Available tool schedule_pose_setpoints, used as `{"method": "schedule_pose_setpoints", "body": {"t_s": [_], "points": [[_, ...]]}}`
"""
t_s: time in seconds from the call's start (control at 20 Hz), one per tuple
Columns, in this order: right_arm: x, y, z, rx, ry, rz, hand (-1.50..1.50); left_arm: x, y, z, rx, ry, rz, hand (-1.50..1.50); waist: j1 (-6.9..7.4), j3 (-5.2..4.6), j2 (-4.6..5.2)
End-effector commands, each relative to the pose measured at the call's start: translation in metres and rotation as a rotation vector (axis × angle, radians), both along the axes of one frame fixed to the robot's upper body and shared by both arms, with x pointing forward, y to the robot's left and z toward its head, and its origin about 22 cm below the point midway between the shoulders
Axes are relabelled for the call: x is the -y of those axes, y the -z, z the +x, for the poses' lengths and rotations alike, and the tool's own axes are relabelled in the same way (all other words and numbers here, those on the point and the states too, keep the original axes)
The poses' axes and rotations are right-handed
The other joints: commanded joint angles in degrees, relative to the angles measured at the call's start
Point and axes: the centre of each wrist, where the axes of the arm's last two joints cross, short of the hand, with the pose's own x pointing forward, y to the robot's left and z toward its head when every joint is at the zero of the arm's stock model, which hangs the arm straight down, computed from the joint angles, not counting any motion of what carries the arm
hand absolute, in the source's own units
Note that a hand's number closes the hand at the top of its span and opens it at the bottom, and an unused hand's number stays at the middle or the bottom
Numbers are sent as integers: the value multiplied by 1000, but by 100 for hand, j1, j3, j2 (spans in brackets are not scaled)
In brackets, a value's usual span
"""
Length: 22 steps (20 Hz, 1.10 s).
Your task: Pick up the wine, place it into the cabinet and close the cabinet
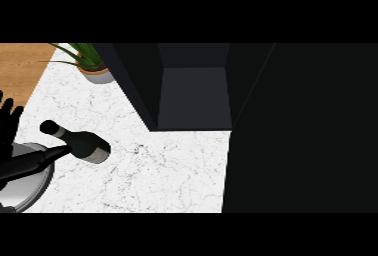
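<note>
White marble counter (162, 175) fills the lower left and middle; wood floor shows at the top left corner. Black cabinet (193, 95) stands at the back centre, open, with a bare dark interior. Its door (303, 130) reads as the big black panel covering the right side.

A grey rounded shape (26, 187) sits at the lower left edge, crossed by a dark bar (33, 161) that reaches the bottle's shoulder. Can't tell if it's part of the arm or something else.

The wine (85, 144) is on the counter left of the cabinet, well apart from the opening, cap pointing upper left, label end lower right. It's not lifted and not gripped.

A potted plant (90, 62) sits at the back left, near the cabinet's left wall.

The left hand (9, 120) is at the left edge, fingers straight and spread, holding nothing, reaching toward the bottle's neck. The right hand is out of view.

Risks, as judgement:
- The bottle is round and dark, so a side nudge from that bar could roll or tip it before any grasp.
- The carry path passes the cabinet's left wall, so the bottle could clip it.
- The plant is close enough for a wide swing to hit it.
- The door can't close if the bottle base sits proud of the shelf edge.
</note>
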Motion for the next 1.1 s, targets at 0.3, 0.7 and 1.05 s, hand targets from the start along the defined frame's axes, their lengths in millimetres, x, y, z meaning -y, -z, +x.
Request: {"method": "schedule_pose_setpoints", "body": {"t_s": [0.3,0.7,1.05], "points": [[13,-37,-52,73,-39,62,-150,-13,44,10,-44,-14,-11,-150,-20,2,-3],[11,-35,-49,61,-48,47,-150,-53,70,25,-83,-54,6,-150,-35,-1,7],[20,-38,-51,83,-51,22,-150,-41,118,23,-128,-29,-28,-150,-75,2,7]]}}
